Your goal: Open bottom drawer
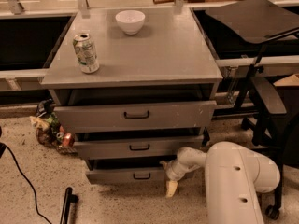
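The bottom drawer is the narrowest grey front of three, low on the cabinet, with a small black loop handle. It stands out a little from the cabinet. My gripper is at the drawer front's right end, to the right of the handle. One tan fingertip hangs below the front's edge and the other shows above it, so the jaws look open across the panel's end. My white arm reaches in from the lower right.
The middle drawer and top drawer also stand slightly out. A can and a white bowl sit on the cabinet top. A chair stands at right, clutter at left, and a black cable and rod lie on the floor.
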Robot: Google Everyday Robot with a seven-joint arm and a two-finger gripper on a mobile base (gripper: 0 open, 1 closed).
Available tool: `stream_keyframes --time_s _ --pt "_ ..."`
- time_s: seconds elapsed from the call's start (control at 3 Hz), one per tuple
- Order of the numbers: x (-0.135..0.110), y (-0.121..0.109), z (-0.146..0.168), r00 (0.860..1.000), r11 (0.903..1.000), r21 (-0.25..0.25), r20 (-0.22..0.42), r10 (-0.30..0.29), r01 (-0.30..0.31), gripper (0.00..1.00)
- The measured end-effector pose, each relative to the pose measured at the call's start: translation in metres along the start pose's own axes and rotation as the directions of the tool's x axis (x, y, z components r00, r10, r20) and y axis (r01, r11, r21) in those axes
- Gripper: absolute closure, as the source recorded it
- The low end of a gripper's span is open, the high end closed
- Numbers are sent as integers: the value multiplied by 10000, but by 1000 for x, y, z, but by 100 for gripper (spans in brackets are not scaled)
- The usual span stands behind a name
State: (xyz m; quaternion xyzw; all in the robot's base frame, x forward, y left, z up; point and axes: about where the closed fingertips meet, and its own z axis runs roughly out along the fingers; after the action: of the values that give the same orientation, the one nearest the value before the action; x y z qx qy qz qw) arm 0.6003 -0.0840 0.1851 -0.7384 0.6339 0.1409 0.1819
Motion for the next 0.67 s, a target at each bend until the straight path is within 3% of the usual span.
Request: stream_keyframes --time_s 0.33,0.67 --pt "3 2 11 10000 9997 -243 61 54 -52 0" --pt "-1 10 8 10000 9994 -354 52 16 -14 19"
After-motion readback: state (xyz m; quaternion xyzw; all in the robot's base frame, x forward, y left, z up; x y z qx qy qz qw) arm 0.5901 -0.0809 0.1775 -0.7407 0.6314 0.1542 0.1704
